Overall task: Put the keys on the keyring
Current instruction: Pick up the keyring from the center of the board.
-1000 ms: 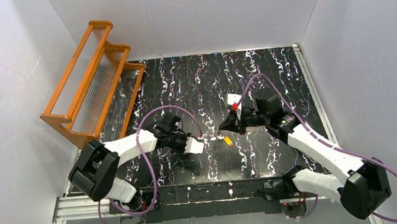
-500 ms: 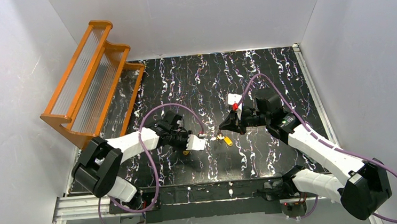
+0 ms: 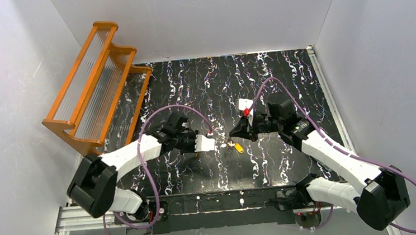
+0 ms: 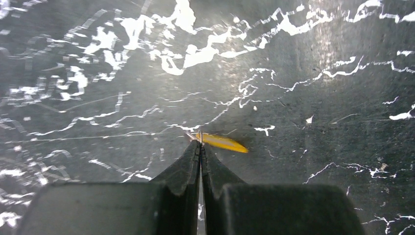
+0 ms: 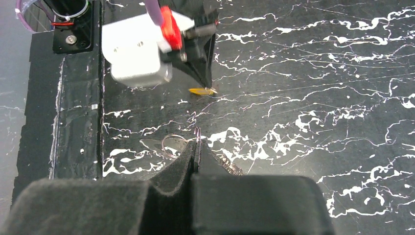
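Note:
My left gripper is shut on the short silver blade of one key; its yellow head sticks out to the right of the fingertips, just above the black marbled table. The right wrist view shows that key under the left gripper's black fingers. My right gripper is shut on the thin wire of the keyring, whose loop lies left of the jaws. From above, a second yellow key lies beside the right gripper, a short way right of the left gripper.
An orange wooden rack with ribbed clear panels leans at the back left. White walls close in the black marbled table on three sides. A metal rail runs along the near edge by the arm bases.
The left jaws have shut on the key's blade. The left arm has shifted slightly up and away from the near edge. The right arm and the second key have not moved.

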You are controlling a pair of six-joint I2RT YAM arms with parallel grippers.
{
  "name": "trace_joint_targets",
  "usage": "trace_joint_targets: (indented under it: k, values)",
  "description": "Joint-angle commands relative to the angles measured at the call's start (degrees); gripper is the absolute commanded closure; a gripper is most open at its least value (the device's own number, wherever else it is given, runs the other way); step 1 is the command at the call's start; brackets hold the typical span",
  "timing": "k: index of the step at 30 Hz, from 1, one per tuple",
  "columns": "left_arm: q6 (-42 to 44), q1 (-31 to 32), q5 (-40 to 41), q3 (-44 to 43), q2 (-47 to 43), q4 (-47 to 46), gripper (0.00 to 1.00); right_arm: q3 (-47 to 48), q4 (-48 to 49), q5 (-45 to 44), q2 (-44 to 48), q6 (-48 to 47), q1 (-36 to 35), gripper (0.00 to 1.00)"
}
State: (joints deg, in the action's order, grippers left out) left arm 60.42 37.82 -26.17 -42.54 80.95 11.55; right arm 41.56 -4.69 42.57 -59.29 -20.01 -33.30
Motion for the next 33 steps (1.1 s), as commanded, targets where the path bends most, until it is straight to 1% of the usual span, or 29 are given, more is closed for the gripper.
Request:
trace_joint_targets:
  k: [1,5,8,11,15,18,20,27,33]
  values:
    - [-5.03,-0.07,-0.72,-1.34,-8.47,0.33,1.0,3.23,0.07,3.95,-1.13,-1.85,-0.08,0.99]
    - [-9.9,-0.13,-2.69,0.29,-15.49,-3.39,1.0,4.87,-0.45,8.36,-3.68,-3.34,-0.13,0.99]
    - [-12.61,-0.1,-3.34,1.45,-19.11,-6.26,1.0,6.17,-0.41,11.45,-5.88,-3.29,-0.3,0.99]
    - [-13.79,-0.11,-4.5,1.43,-21.55,-7.19,1.0,6.68,0.55,13.34,-7.26,-3.28,-1.07,0.99]
    - [-13.39,-0.06,-9.25,1.09,-24.22,-7.26,1.0,7.46,1.25,13.64,-8.87,-3.6,-2.09,0.99]
    - [-13.21,-0.06,-13.21,0.76,-25.64,-7.49,1.0,8.12,1.17,14.4,-9.92,-4.34,-2.84,0.99]
    - [-13.82,0.15,-14.12,0.35,-26.15,-7.6,1.0,8.45,1.11,14.8,-10.58,-4.74,-3.45,0.99]
    - [-13.58,2.35,-14.72,0.18,-26.74,-7.37,1.0,9.53,1.48,15.73,-12.12,-5.12,-4.99,0.99]
    - [-9.81,5.69,-11.97,-0.71,-25.84,-3.96,1.0,10.02,1.61,16.58,-12.84,-5.3,-5.67,0.99]
